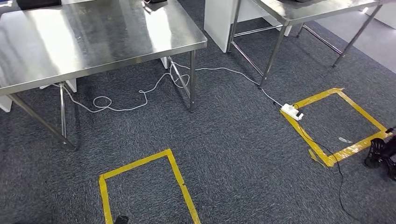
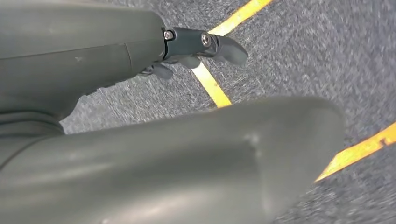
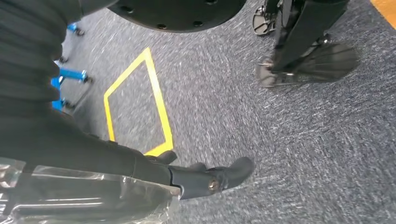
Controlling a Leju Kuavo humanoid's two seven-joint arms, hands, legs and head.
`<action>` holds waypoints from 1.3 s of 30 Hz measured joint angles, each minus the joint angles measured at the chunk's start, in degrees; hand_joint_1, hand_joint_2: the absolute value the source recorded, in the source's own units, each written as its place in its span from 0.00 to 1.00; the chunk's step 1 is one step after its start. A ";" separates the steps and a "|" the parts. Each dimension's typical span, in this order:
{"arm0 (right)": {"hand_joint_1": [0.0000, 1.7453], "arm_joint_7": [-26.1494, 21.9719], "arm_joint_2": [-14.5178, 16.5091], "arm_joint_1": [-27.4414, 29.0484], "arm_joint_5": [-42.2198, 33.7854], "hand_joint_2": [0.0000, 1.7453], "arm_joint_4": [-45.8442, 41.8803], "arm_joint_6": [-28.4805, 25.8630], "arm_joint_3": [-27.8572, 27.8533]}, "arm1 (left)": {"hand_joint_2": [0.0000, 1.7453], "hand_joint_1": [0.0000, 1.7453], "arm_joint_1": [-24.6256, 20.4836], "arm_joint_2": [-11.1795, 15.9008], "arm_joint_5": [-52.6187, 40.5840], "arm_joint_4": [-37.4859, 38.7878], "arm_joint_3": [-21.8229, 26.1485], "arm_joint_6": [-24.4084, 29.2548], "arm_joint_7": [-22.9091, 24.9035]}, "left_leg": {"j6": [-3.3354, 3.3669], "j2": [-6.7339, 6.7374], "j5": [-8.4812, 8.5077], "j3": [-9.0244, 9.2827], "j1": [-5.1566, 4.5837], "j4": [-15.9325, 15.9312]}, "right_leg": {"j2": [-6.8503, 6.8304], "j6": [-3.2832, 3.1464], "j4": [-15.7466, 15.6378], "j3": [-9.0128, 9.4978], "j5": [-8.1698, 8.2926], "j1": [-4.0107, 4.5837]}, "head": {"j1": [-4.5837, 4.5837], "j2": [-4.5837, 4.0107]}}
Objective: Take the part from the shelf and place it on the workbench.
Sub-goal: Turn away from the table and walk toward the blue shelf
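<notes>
In the right wrist view my right hand (image 3: pixel 140 177) holds the part (image 3: pixel 79 198), a dark piece wrapped in clear crinkled plastic, and dark fingers (image 3: pixel 219 177) reach past it over grey carpet. A separate object appears as a dark shape (image 1: pixel 382 153) at the head view's right edge. My left hand (image 2: pixel 187 93) hangs above the carpet. Its thick grey thumb and dark fingers (image 2: pixel 205 44) are apart, with nothing between them. A steel workbench (image 1: pixel 93 37) stands ahead on the left, with dark things at the far edge of its shiny top.
A second steel table (image 1: pixel 299 9) stands at the back right. A white cable (image 1: pixel 140 95) runs across the floor to a power strip (image 1: pixel 292 111). Yellow tape squares (image 1: pixel 180 184) (image 1: pixel 327 156) mark the carpet. A blue frame (image 3: pixel 70 74) stands near a taped square (image 3: pixel 159 107).
</notes>
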 joint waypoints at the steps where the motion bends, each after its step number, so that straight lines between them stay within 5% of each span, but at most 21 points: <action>1: 0.00 -0.01 0.00 0.02 -0.02 1.00 0.00 0.00 -0.08 | 0.00 0.00 0.07 0.00 0.00 0.00 -0.07 0.00 0.00 | -0.02 0.89 0.03 -0.13 -0.04 0.01 | -0.19 0.30 2.90 -1.16 -1.07 -0.18 | -0.02 0.00; 3: 0.00 -0.06 -0.04 0.22 -0.14 1.00 0.00 0.01 -0.27 | 0.00 0.00 0.11 -0.05 -0.08 0.00 -0.25 -0.01 0.00 | -0.17 2.49 0.09 -0.23 0.01 0.03 | -0.65 1.50 2.15 0.10 -0.65 -0.60 | 0.04 0.00; 6: 0.00 -0.24 -0.01 0.13 -0.65 1.00 -0.01 0.02 -0.76 | 0.00 0.00 0.13 -0.13 -0.41 0.00 -0.42 -0.07 0.03 | -1.03 4.47 -0.08 0.04 -0.17 0.14 | -4.34 2.76 -10.26 7.64 3.13 -0.88 | 0.17 0.00; 8: 0.00 -0.60 0.12 0.03 -1.56 1.00 -0.01 0.29 -1.26 | 0.00 0.00 0.14 -0.08 -0.55 0.00 -0.42 -0.31 0.42 | -1.84 5.56 -0.30 0.41 -0.55 0.19 | -5.71 2.01 -13.46 9.14 4.22 -0.56 | -0.05 0.00; 10: 0.00 -1.39 0.15 0.21 -3.20 1.00 -0.01 1.06 -2.24 | 0.00 0.00 0.08 -0.07 -0.61 0.00 -0.42 -1.21 1.66 | -2.47 6.34 -0.49 0.75 -0.38 0.16 | -4.38 0.95 -13.37 8.84 4.51 -0.56 | -0.37 0.00; 12: 0.00 -2.17 0.27 0.31 -4.46 1.00 0.00 1.87 -3.46 | 0.00 0.00 0.07 0.02 -0.84 0.01 -0.42 -2.70 3.60 | -3.09 4.35 -2.09 0.24 0.11 1.74 | -3.14 -0.03 -13.46 8.97 4.85 -0.91 | -0.51 0.00; 15: 0.00 -2.72 0.68 0.18 -4.66 1.00 0.00 2.62 -4.56 | 0.00 0.00 0.52 0.29 -1.43 0.07 -0.42 -4.99 6.71 | -3.21 -0.49 -8.32 -4.24 0.30 12.20 | -1.03 -1.29 -13.48 8.66 5.32 -0.72 | -0.67 0.00; 17: 0.00 -2.90 0.95 0.23 -4.60 1.00 0.00 2.91 -5.01 | 0.00 0.00 0.97 0.43 -1.69 0.13 -0.43 -5.96 7.89 | -3.00 -1.23 -9.87 -6.71 0.28 17.41 | 0.70 -1.51 -13.43 8.52 5.41 -0.37 | -0.65 0.00; 19: 0.00 -2.99 1.12 0.37 -4.49 1.00 0.00 3.14 -5.32 | 0.00 0.00 1.19 0.50 -1.78 0.19 -0.43 -6.57 8.44 | -2.62 -1.67 -6.88 -5.29 0.30 14.11 | 2.45 -1.52 -13.30 8.57 5.44 -0.24 | -0.66 0.00; 21: 0.00 -3.08 1.31 0.35 -4.32 1.00 0.00 3.42 -5.49 | 0.00 0.00 1.25 0.67 -1.97 0.24 -0.44 -7.06 9.07 | -2.19 -4.36 -2.93 -1.85 0.45 6.42 | 4.04 -1.41 -12.90 8.41 5.41 -0.07 | -0.67 0.00; 23: 0.00 -3.13 1.52 0.22 -4.15 1.00 0.00 3.67 -5.67 | 0.00 0.00 1.28 0.85 -2.33 0.29 -0.45 -7.27 10.05 | -2.00 -6.37 -1.65 -0.26 0.39 2.44 | 5.38 -0.99 -12.50 7.72 5.50 0.10 | -0.62 0.00; 25: 0.00 -3.15 1.65 0.33 -3.93 1.00 0.00 3.87 -5.84 | 0.00 0.00 1.29 0.94 -2.73 0.32 -0.46 -7.26 11.01 | -1.59 -5.38 -1.53 -0.22 0.09 1.90 | 6.54 -0.25 -12.54 6.96 5.83 0.08 | -0.61 0.00; 28: 0.00 -3.13 1.70 0.58 -3.74 1.00 0.00 4.00 -6.01 | 0.00 0.00 1.27 0.96 -3.23 0.33 -0.50 -7.18 12.17 | -0.39 -3.04 -0.75 0.00 0.20 0.89 | 3.36 -0.03 -9.18 4.67 4.30 0.27 | -0.31 0.00; 30: 0.00 -3.10 1.74 0.38 -3.68 1.00 0.00 4.16 -6.15 | 0.00 0.00 1.42 1.00 -3.43 0.35 -0.50 -7.17 12.83 | -0.10 -1.21 -0.69 -0.05 0.05 0.80 | 0.56 -0.39 -2.09 1.08 1.18 0.15 | -0.04 0.00; 32: 0.00 -3.09 1.73 0.28 -3.62 1.00 0.00 4.43 -6.32 | 0.00 0.00 1.59 1.05 -3.51 0.37 -0.50 -7.17 13.39 | -0.09 0.69 -0.74 -0.12 -0.11 0.82 | -0.15 0.00 3.49 -1.50 -0.64 -0.13 | -0.01 0.00; 34: 0.00 -3.02 1.62 0.32 -3.50 1.00 0.00 4.66 -6.44 | 0.00 0.00 1.60 1.05 -3.63 0.38 -0.50 -7.19 13.82 | -0.22 2.26 -0.81 -0.07 -0.10 0.84 | -0.84 1.11 0.53 0.58 0.81 -0.41 | 0.03 0.00; 36: 0.00 -2.91 1.53 0.29 -3.34 1.00 0.00 4.75 -6.48 | 0.00 0.00 1.56 1.05 -3.84 0.38 -0.50 -7.25 14.18 | -0.63 3.48 -1.04 0.22 -0.25 0.88 | -3.35 1.88 -7.80 5.50 3.43 -0.57 | 0.18 0.00; 39: 0.00 -2.76 1.60 0.17 -3.29 1.00 -0.02 4.81 -6.53 | 0.00 0.00 1.50 1.15 -4.19 0.39 -0.58 -7.36 14.43 | -1.68 5.02 -1.52 0.87 -0.67 0.85 | -5.15 0.84 -12.54 7.85 4.67 0.04 | 0.02 0.00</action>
